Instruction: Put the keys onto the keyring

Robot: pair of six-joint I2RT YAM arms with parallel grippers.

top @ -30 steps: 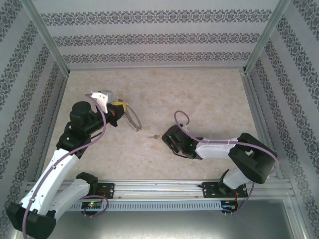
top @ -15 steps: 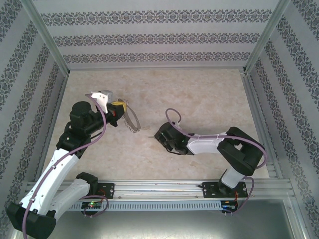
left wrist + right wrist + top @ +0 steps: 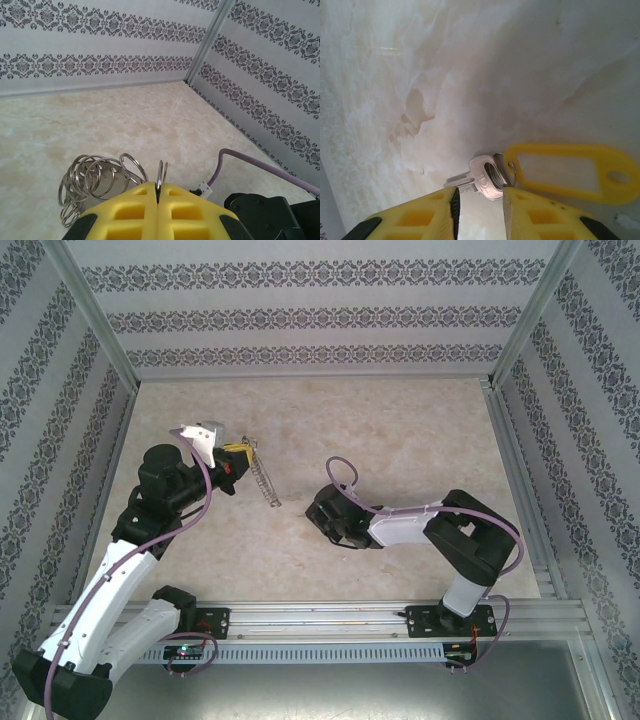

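My left gripper point(image 3: 241, 451) is raised over the left part of the table, shut on the keyring point(image 3: 263, 481), a coiled grey metal loop that hangs from it to the right. In the left wrist view one coil is pinched between the yellow fingers point(image 3: 130, 210), and the other coils of the keyring point(image 3: 95, 180) spread to the left. My right gripper point(image 3: 313, 512) is low at the table's middle. In the right wrist view its jaws stand a little apart astride a silver key point(image 3: 485, 179) lying on the table. The key's head touches the right finger point(image 3: 540, 217).
A yellow plastic tag point(image 3: 570, 167) hangs on a small ring through the key's head. Patterned walls and metal posts point(image 3: 515, 320) close in the marble-look table point(image 3: 400, 430). The right arm's purple cable point(image 3: 340, 468) loops above its wrist.
The right arm has slid left across the table until its jaws stand over the key. The hanging keyring has swung straighter under the left gripper, which has stayed put.
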